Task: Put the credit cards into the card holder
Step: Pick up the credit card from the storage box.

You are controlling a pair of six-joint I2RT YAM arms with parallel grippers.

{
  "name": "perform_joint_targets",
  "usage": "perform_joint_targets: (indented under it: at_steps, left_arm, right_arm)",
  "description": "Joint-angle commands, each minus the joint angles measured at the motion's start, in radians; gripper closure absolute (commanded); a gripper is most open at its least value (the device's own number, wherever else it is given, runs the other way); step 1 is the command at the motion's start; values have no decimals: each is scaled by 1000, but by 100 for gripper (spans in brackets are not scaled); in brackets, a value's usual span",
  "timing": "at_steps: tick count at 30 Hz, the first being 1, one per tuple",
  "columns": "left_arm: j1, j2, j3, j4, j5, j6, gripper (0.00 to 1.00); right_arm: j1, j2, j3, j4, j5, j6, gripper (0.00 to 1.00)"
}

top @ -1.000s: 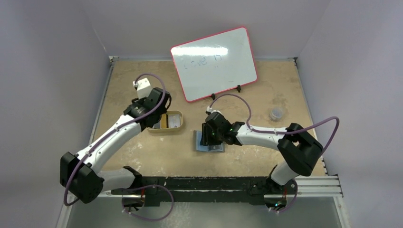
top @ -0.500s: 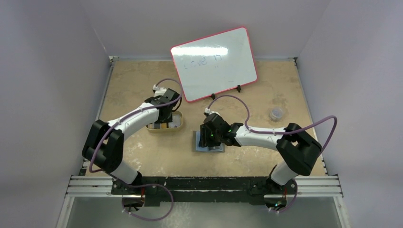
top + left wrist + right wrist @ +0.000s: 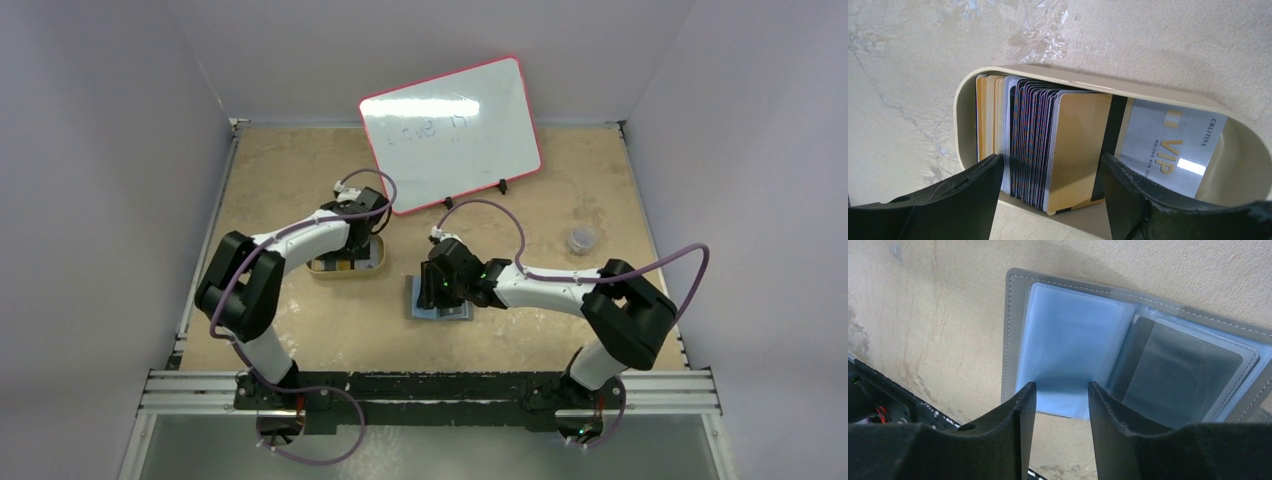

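Hovering over the credit cards (image 3: 1078, 135), packed upright in the gold tin (image 3: 964, 100), my left gripper (image 3: 1048, 165) is wide open and empty. They look thin, stiff and slick; I'd pinch 1 by its top edge. My right gripper (image 3: 1060, 390), parted, holds nothing above the open card holder (image 3: 1068, 345).

A robot lab's test booth: plain grey walls (image 3: 100, 200) box in a scuffed tan table (image 3: 560, 180), whiteboard (image 3: 450, 135) at twelve o'clock, metal mounting rail (image 3: 660, 385) at six o'clock.

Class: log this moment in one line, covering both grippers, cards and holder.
left gripper: open, above credit cards standing in tin | right gripper: open, over card holder lying open on table
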Motion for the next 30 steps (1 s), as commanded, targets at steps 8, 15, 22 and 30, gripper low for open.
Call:
perform_joint_targets:
  at_steps: [8,15,22,30]
  left_arm:
    - [-3,53,46,-43,-153,22,42]
    - [-4,46,52,-25,-94,56,74]
    - [-7,29,65,-39,-79,60,87]
    - [-8,22,100,-70,-79,73,83]
  right_arm:
    - [9,-10,0,37,5,6,55]
    - [8,-2,10,37,3,4,55]
    - [8,-1,14,35,2,3,55]
    - [9,4,24,36,-3,2,55]
